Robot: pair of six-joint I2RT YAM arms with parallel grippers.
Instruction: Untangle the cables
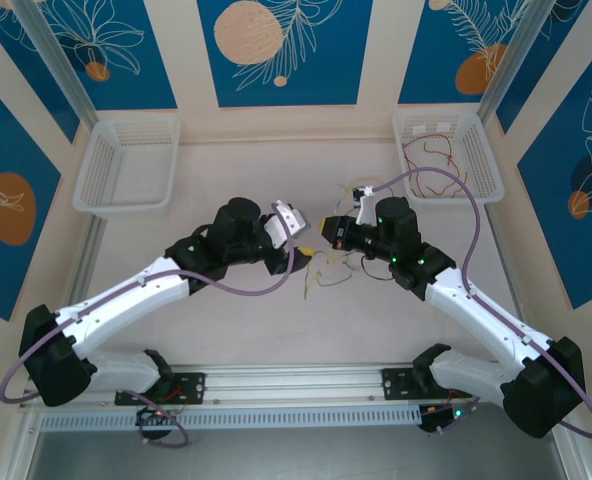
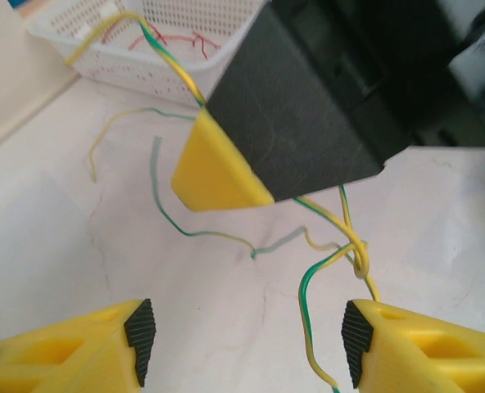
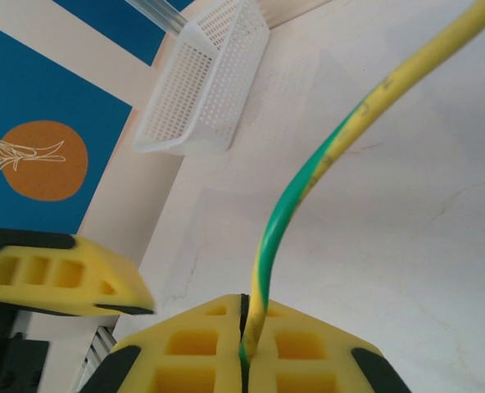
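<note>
Right tool (image 3: 244,327) clamped tight on a green-yellow cable (image 3: 308,176), holding it up off the tabletop (image 1: 306,330), probably to keep the knot (image 2: 355,250) taut. Left tool (image 2: 247,340) gapes wide and grips nothing, with the knot just above one fingertip. Loose cables (image 1: 326,268) lie mid-tabletop between the tools.

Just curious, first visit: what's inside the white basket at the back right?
Thin red wires lie squiggled on the floor of the basket. Its mesh walls cover the edges of that floor, so anything tucked there cannot be seen.
</note>
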